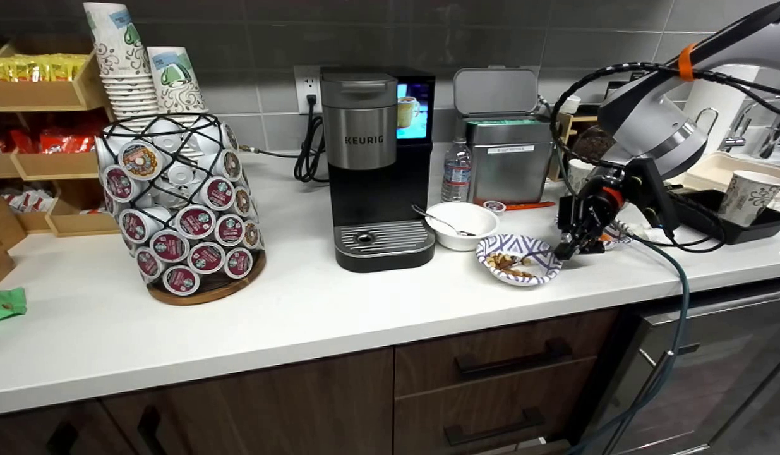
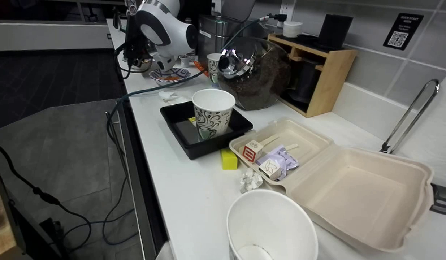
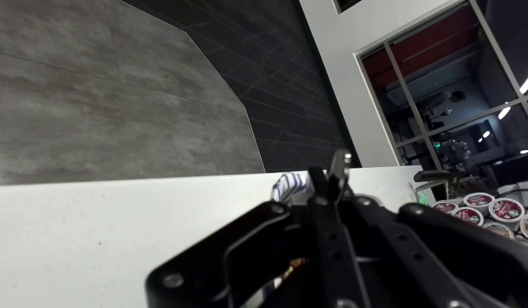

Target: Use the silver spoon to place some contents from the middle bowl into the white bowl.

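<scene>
The silver spoon (image 3: 341, 167) is clamped by its handle in the gripper (image 1: 561, 251), its far end reaching into the blue-and-white patterned bowl (image 1: 515, 241), by the tan-brown contents (image 1: 504, 261). Light, stiff, probably slippery metal is to be expected; the handle is best gripped firmly, lest it be twisted.

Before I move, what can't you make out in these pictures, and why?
Wrist view: most of the spoon and the middle bowl, hidden behind the tool.
Exterior view: whether the spoon carries any contents; too small to tell.
Exterior view: most of the second patterned bowl, hidden behind the tool.
Exterior view: lower part of the near paper cup, cut off by the bottom edge.
</scene>
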Tool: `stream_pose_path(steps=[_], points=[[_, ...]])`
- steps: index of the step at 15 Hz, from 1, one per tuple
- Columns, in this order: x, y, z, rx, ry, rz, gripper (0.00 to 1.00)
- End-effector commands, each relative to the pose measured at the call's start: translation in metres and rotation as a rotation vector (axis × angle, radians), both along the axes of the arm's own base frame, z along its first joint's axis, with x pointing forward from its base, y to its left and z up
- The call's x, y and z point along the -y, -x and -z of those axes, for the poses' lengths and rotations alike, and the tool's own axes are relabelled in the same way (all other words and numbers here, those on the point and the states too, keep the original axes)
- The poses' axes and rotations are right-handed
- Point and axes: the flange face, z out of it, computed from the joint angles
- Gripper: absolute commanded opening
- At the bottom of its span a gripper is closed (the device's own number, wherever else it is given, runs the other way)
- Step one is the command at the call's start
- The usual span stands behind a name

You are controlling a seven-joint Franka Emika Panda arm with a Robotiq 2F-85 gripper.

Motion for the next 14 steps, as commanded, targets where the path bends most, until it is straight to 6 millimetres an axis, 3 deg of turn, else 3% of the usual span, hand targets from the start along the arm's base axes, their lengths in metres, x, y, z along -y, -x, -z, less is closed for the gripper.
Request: stream_pose_path(steps=[1,14], points=[[0.005,-0.006,0.004,0.065,-0.057,-0.028,0.01],[0.025,0.003,-0.019,0.197,-0.162,-0.132,0.01]])
